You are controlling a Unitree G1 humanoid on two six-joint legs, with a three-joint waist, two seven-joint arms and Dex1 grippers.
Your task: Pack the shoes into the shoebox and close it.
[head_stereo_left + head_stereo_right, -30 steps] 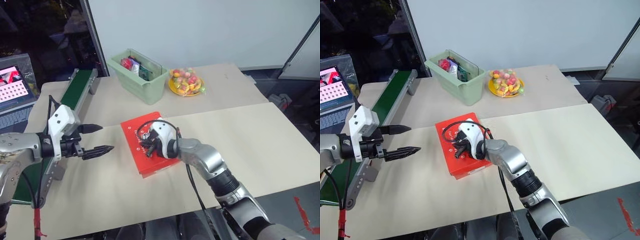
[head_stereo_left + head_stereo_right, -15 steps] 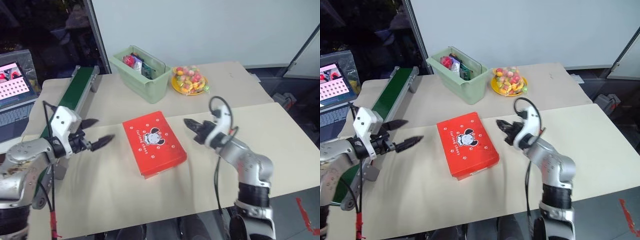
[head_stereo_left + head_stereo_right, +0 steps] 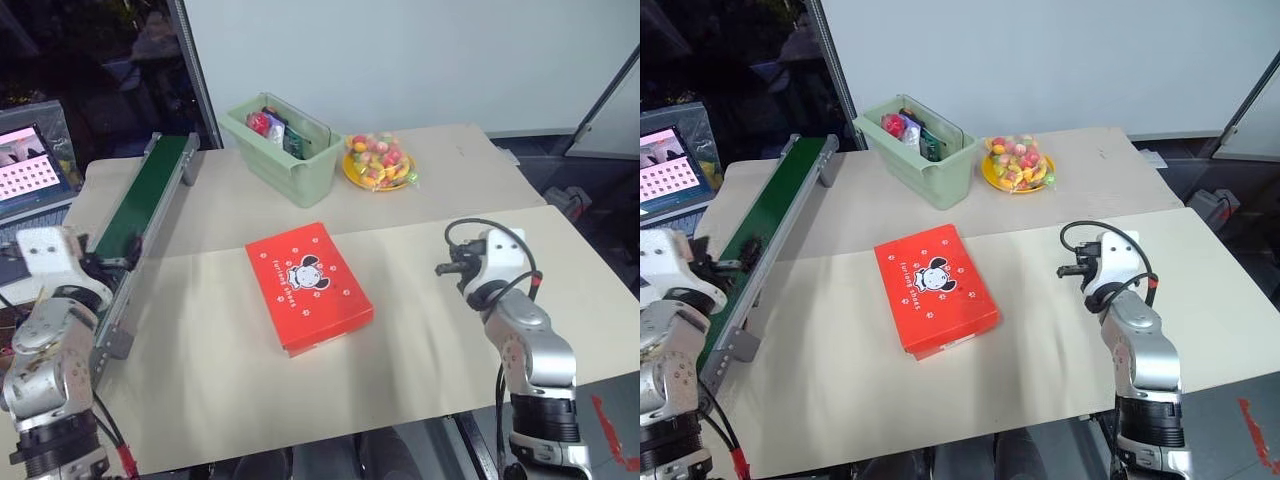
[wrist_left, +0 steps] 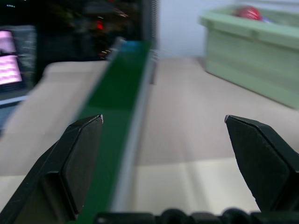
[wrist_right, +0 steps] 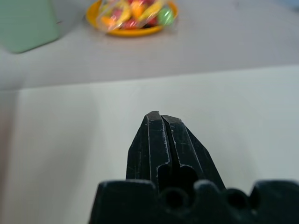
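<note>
Tan table now lies bare around the shut shoebox: both arms have swung outward, left gripper spread, right gripper pinched empty. Packing looks finished.

The shoebox looked like smooth red-orange cardboard with a slight sheen. The bin was pale green plastic, matt. The table showed a matt, wood-like beige top. The conveyor had a dull green belt in metal rails. Gripper fingers were matt black plastic.
</note>
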